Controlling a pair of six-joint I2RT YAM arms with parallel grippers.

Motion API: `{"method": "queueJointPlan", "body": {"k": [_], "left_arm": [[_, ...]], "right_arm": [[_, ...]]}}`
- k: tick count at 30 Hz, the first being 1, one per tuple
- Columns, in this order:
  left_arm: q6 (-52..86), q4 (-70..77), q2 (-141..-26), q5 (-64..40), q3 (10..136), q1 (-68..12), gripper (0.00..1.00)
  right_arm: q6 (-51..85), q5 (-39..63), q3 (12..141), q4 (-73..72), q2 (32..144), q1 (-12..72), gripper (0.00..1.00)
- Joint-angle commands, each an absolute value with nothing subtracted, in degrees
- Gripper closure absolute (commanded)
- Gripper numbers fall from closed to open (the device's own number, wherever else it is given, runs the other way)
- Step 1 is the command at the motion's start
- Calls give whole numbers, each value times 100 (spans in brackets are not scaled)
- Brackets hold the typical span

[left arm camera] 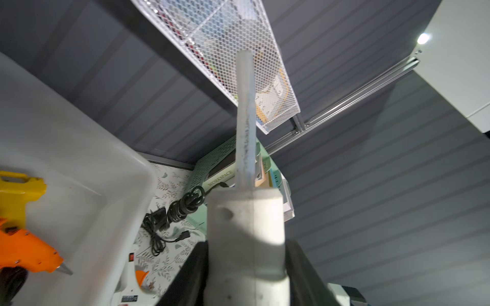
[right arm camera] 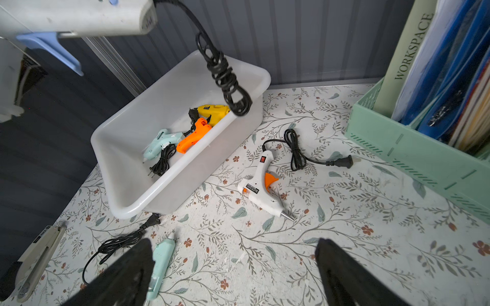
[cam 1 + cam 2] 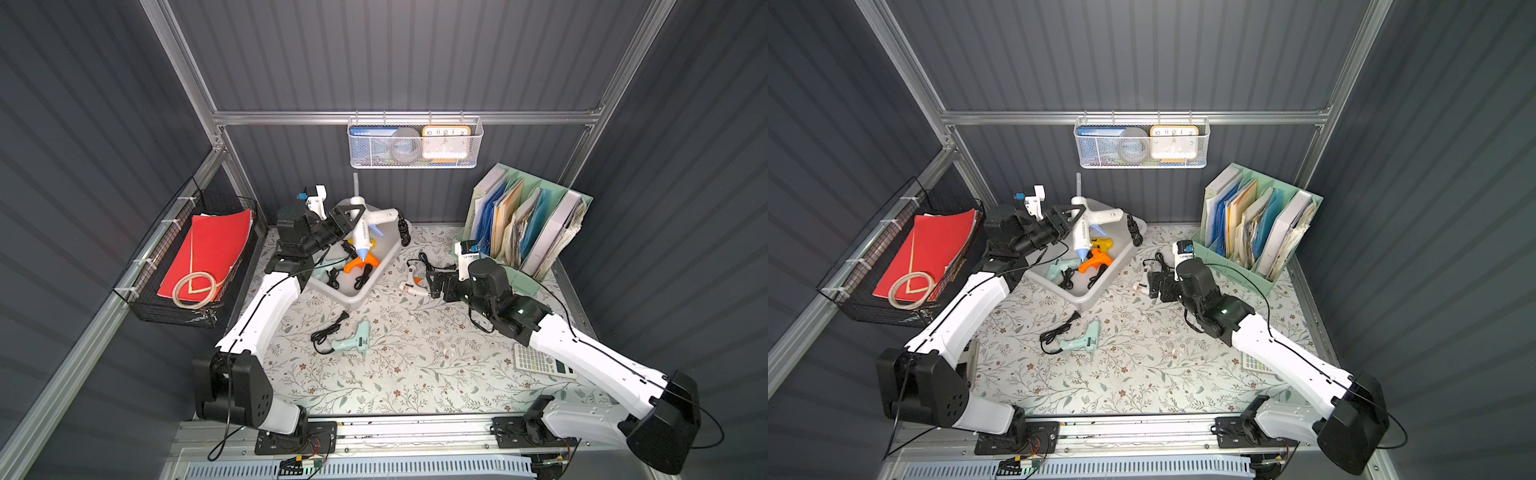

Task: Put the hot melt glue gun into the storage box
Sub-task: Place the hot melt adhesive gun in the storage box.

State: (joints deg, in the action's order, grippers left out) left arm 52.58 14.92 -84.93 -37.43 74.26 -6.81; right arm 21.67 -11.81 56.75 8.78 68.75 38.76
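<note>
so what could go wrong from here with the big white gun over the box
1. The large white glue gun in the left gripper trails a cord bundle that hangs by the storage box rim; it may land outside or snag.
2. The orange glue gun and others already lie on the box floor, so the held one may end up propped on them.
3. The open right gripper hovers near the box; the arms could crowd.

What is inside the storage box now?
A mint glue gun, orange glue gun, yellow glue gun and black cords lie in the storage box. Its near wall hides some floor.
</note>
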Motion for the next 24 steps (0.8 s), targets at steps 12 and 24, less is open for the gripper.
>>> {"method": "queueJointPlan", "body": {"k": [12,24], "left_arm": [[5364,2423,-8495,-2985,7542,-488,100],[5168,2608,-8506,-1715,7029,-352,100]], "right_arm": [[2233,-1201,5463,686,6821,3867,1],[2268,-1205,5361,790,6594,3875,1]]}}
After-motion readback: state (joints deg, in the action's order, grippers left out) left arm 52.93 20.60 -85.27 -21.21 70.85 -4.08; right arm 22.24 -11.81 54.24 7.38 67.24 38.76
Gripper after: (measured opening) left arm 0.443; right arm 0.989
